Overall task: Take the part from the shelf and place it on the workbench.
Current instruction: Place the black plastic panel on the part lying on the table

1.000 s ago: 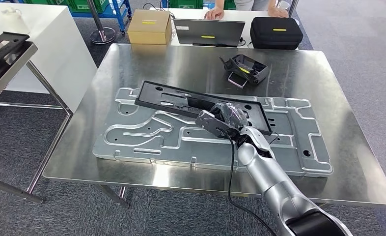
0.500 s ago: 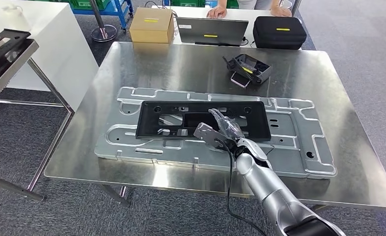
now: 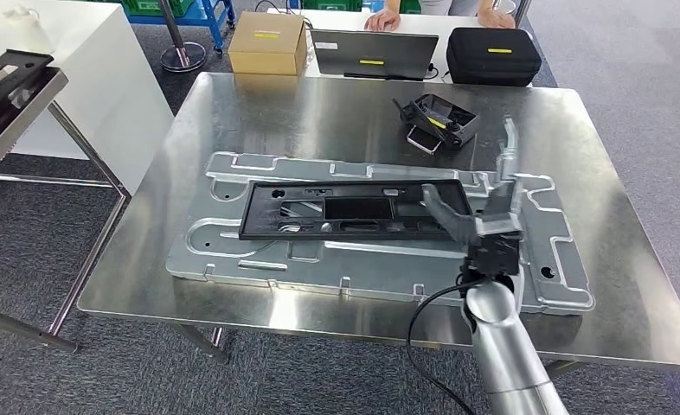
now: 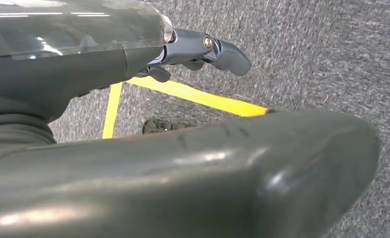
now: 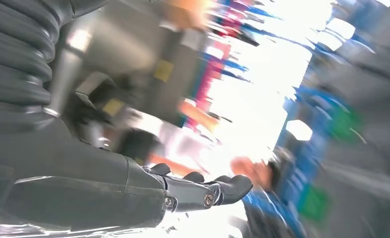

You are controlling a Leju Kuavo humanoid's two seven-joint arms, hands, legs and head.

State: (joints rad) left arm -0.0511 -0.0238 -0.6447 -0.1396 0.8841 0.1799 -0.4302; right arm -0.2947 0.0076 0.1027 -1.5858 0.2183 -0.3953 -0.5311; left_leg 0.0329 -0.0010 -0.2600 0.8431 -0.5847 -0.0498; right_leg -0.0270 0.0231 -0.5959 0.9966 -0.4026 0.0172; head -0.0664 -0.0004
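Steel covers our workbench (image 3: 259, 112), and on it lies the embossed grey metal plate (image 3: 233, 259). Flat upon that plate rests the black part (image 3: 354, 210), its long side running across the bench; a second ago we held it tilted over the plate, and half a second ago it already lay flat with our fingers on its near edge. Now our right hand (image 3: 484, 207) has lifted clear, fingers (image 3: 506, 151) spread and pointing upward, holding nothing; the part lies just beyond and to the thumb side of them, apart from the hand. Past the fingertips sits a small controller (image 3: 436, 121) on the bench, and farther off a black case (image 3: 490, 55), a laptop (image 3: 369, 54) and a cardboard box (image 3: 265, 43).

From the right wrist we see the same hand (image 5: 203, 191) against a heavily blurred background, fingers extended with nothing between them. From the left wrist we see our left hand (image 4: 203, 52) hanging over grey carpet (image 4: 332, 59) and a yellow floor line (image 4: 198, 96), fingers extended, holding nothing.
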